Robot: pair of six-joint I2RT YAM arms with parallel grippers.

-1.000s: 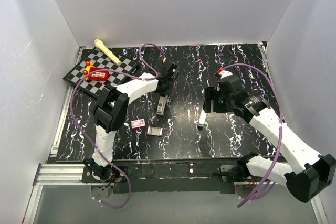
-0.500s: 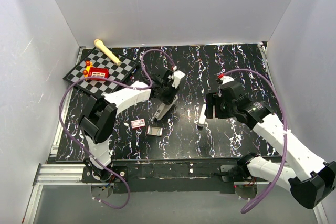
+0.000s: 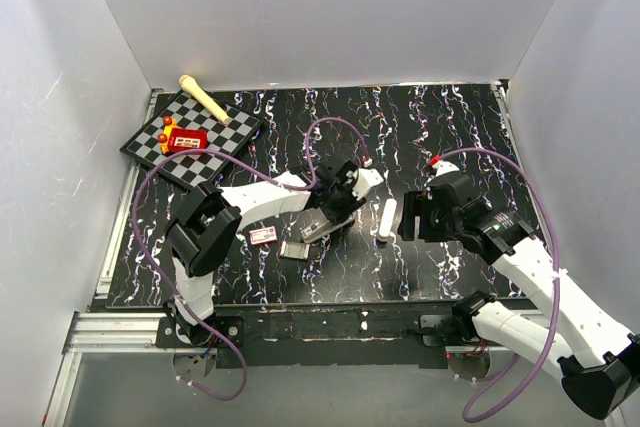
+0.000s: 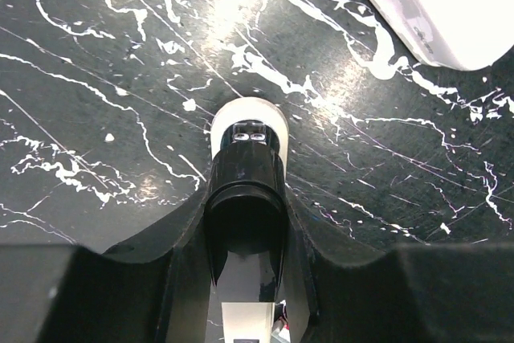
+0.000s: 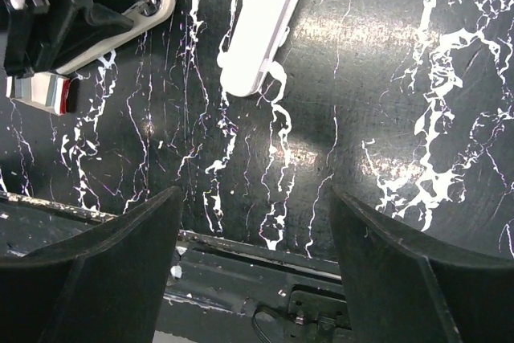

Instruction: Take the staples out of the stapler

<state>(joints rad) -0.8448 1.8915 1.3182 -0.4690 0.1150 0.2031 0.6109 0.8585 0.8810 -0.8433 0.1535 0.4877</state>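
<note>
Top external view: your left jaws are closed across the stapler near the middle of the tabletop, probably steadying it so the other arm can work its magazine. In the left wrist view the fingers flank its dark body. Whether it rests on the surface or hangs just above it cannot be told. Your right jaws stand wide and empty at 3 o'clock of the stapler, with the white stick lying between. No staples show; judge them inside. A silvery rectangle and a red-and-white box crowd 7 to 8 o'clock. Open room lies toward 12 and 1 o'clock, and the near edge at 6 is close.
</note>
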